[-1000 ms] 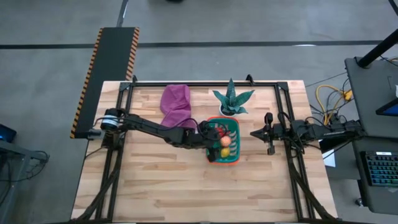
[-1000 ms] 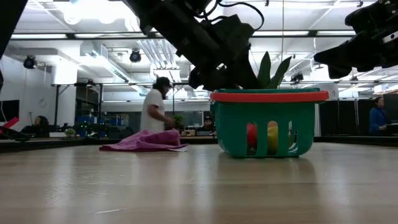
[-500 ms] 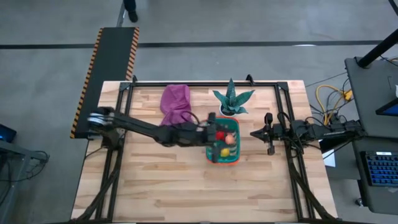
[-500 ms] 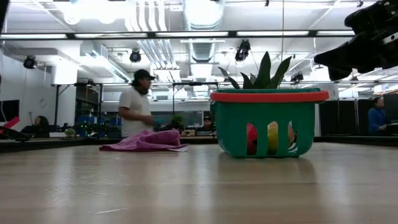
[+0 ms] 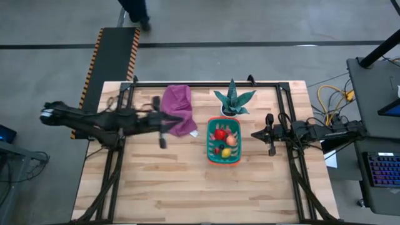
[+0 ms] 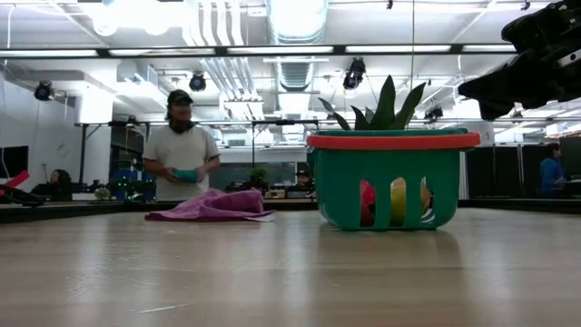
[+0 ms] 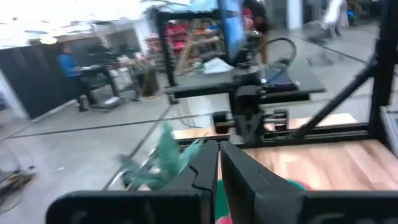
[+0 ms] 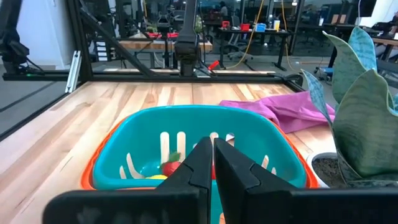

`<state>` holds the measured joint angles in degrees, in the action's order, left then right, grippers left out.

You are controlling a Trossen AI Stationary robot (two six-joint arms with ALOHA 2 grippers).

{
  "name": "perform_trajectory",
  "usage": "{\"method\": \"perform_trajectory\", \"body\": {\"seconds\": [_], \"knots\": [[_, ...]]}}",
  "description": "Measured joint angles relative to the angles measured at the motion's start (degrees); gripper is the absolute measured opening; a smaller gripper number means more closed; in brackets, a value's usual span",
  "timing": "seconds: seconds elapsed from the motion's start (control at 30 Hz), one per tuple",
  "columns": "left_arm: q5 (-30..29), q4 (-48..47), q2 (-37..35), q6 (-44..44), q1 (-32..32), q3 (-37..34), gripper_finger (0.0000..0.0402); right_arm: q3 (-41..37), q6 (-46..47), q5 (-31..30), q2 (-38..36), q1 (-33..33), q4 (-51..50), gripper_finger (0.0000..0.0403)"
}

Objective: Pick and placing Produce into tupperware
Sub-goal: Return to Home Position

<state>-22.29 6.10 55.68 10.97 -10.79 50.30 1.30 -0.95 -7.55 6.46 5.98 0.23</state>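
Left hand [image 7: 219,152]: fingers pressed together, empty, beside the purple cloth [image 5: 177,103]. Right hand [image 8: 212,148]: likewise closed and empty. The teal basket [image 5: 210,145] stands on the surface [image 5: 175,181] between the two hands, just ahead of the right fingertips, and holds the produce [image 5: 222,139].

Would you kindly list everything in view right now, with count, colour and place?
table: one, light wood, under everything
basket: one, teal with orange rim, table centre
produce: several pieces, red, yellow, peach, inside the basket
plant: one, green in white pot, just behind the basket
cloth: one, purple, left of the plant
person: one near, light shirt, in the room beyond the table; others farther off
left gripper: dark, fingers shut, above the table by the cloth
right gripper: dark, fingers shut, raised right of the basket
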Motion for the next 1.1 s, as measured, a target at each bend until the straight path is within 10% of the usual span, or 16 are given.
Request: {"method": "perform_trajectory", "body": {"seconds": [0.27,0.5,0.73,0.93,1.1], "knots": [[-2.1,12.8,-20.4,-0.1,-0.3,-23.7,0.0,0.0,-0.1,0.0,0.0,0.0,0.0,0.0009],[-0.8,26.3,-23.3,0.2,0.4,-37.8,0.0,0.0,-1.0,0.0,0.0,0.0,0.1,0.0009],[-6.7,15.9,-27.4,5.9,3.4,-37.9,0.0,0.0,-0.7,0.0,0.0,0.0,0.1,0.0009],[-6.3,-1.8,-45.1,3.9,3.6,-38.0,0.0,0.0,1.8,0.0,0.0,0.0,0.1,0.0009],[3.4,-10.8,-54.0,1.0,3.6,-39.8,0.0,0.0,0.9,0.0,0.1,0.0,0.4,0.0009]]}}
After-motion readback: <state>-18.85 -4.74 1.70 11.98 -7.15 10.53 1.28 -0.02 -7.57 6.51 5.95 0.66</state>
